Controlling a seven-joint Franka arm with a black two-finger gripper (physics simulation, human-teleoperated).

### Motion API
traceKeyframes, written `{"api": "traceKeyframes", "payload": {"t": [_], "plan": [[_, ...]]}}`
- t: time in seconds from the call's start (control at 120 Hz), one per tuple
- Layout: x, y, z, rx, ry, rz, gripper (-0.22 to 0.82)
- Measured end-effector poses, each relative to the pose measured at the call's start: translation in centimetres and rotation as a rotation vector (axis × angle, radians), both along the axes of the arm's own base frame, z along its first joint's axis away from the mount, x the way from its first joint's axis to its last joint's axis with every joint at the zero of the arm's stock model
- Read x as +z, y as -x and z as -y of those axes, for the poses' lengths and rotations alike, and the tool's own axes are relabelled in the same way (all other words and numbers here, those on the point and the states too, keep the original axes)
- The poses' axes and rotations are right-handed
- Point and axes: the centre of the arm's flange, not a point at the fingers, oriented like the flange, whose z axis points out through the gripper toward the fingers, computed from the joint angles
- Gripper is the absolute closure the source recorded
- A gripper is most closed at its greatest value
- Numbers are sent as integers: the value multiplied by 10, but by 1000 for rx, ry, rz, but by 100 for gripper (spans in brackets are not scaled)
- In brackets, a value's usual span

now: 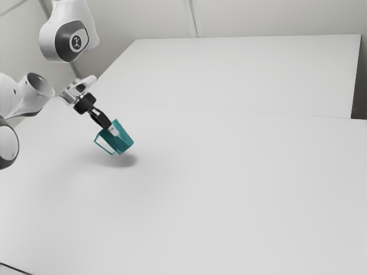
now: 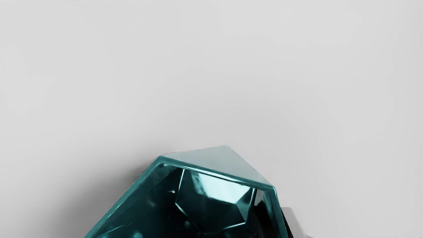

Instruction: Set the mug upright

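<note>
Glossy teal mug (image 1: 123, 141), smooth matt table (image 1: 229, 189)

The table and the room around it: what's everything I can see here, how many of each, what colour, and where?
mug: one, teal, tilted in the claw's grip above the table
table: one, white, under the mug
flat surface: one, whitish, beyond the table
wall strip: one, pale, upright at the exterior view's top
walls: at least two, off-white, at the back and the exterior view's left
cable: one, dark, exterior view's lower left corner
robot arm: one, white and dark grey, exterior view's upper left
claw: one, black, shut on the mug's side
</note>
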Motion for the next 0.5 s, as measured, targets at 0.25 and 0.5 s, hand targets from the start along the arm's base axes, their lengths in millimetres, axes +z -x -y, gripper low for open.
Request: {"api": "traceKeyframes", "payload": {"t": [0.25,0.5], "plan": [[-10,-29,96,-92,-235,32,78],[-32,-33,176,-139,-447,72,78]]}}
